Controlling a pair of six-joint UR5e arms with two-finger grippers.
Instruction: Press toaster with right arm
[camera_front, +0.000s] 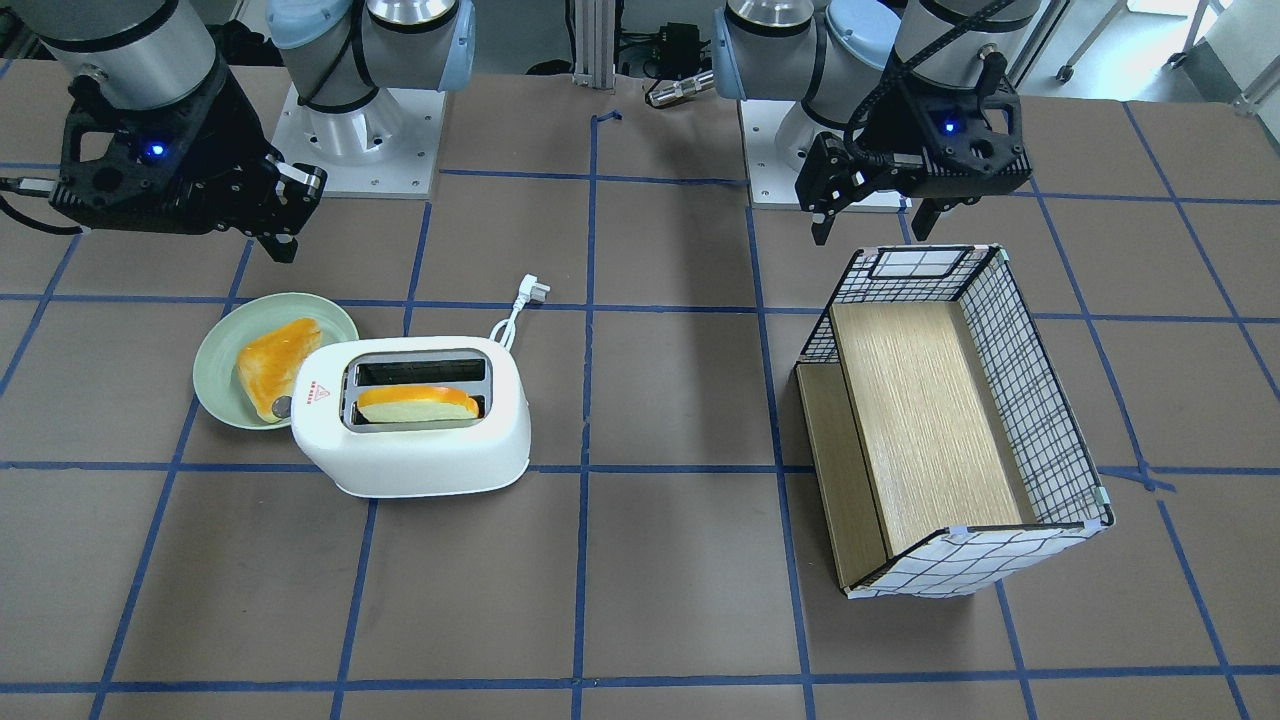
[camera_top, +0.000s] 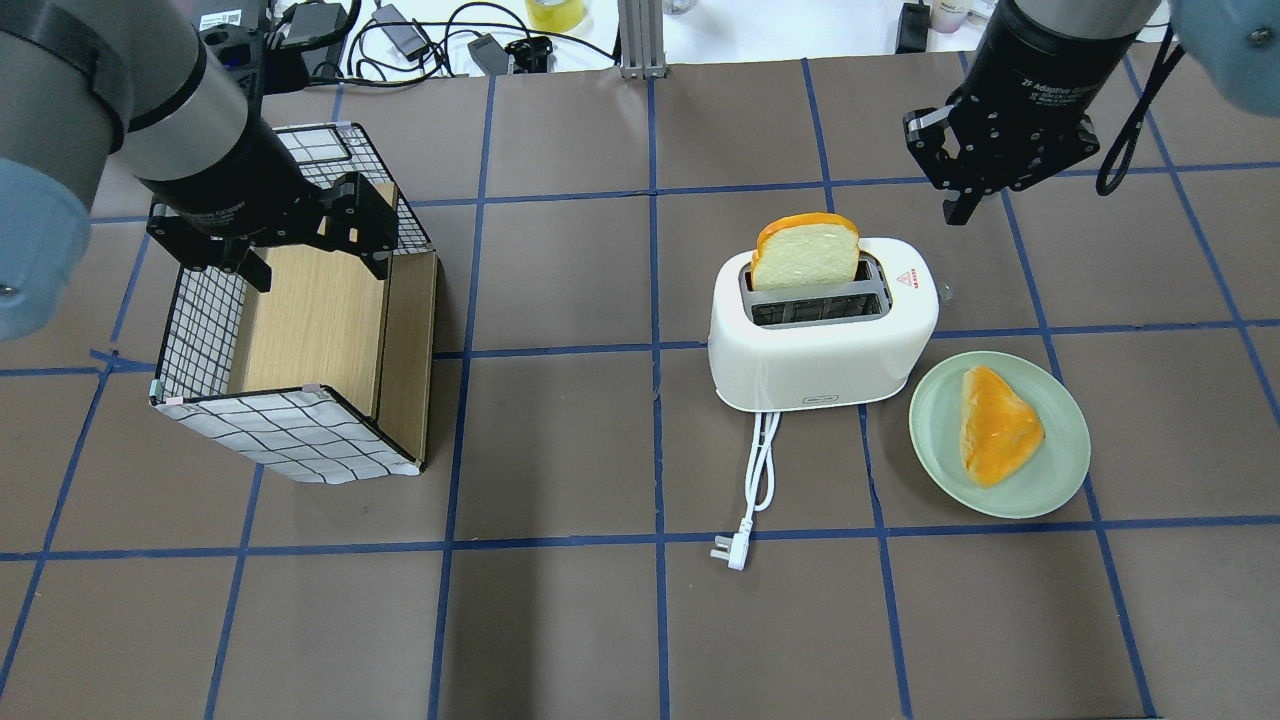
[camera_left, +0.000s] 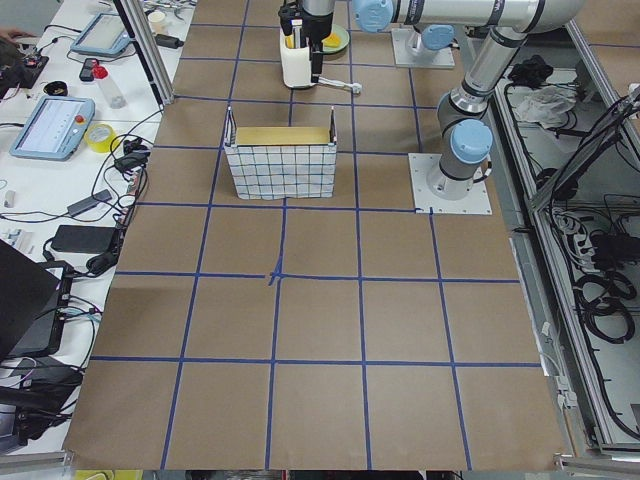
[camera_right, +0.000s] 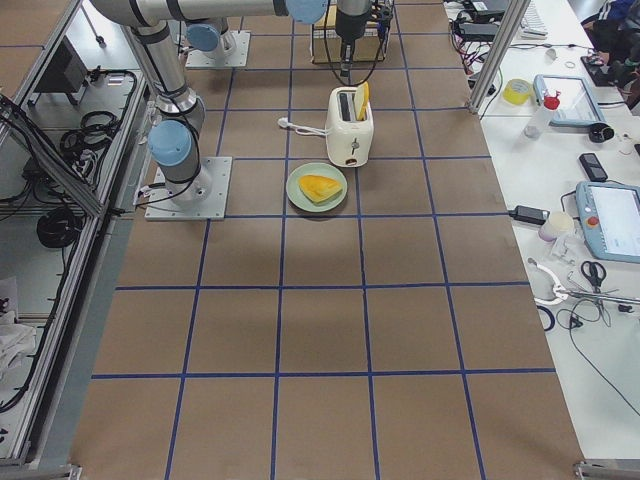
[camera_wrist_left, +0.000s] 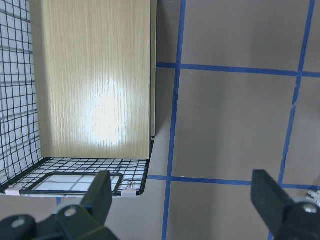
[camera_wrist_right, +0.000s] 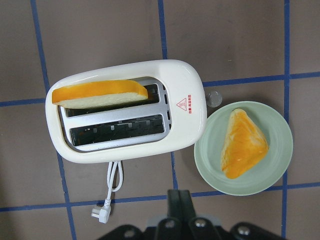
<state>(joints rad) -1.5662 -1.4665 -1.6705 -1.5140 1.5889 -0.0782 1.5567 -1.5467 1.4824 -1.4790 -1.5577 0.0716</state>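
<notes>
The white toaster (camera_top: 815, 365) stands on the brown tabletop (camera_top: 560, 620), on the robot's right half. A slice of bread (camera_top: 806, 255) stands up out of its far slot, and the near slot is empty. Its white cord (camera_top: 760, 470) trails toward the robot's side. Just to its right sits a pale green plate (camera_top: 1065, 440) with a triangular piece of toast (camera_top: 1000, 425). The right pincer (camera_top: 966, 210) hangs in the air beyond the toaster's far right corner, clear of it, fingers together. Well to the left, the left pincer (camera_wrist_left: 182, 197) hovers over the far end of a grid-patterned box (camera_top: 290, 440), fingers wide apart.
</notes>
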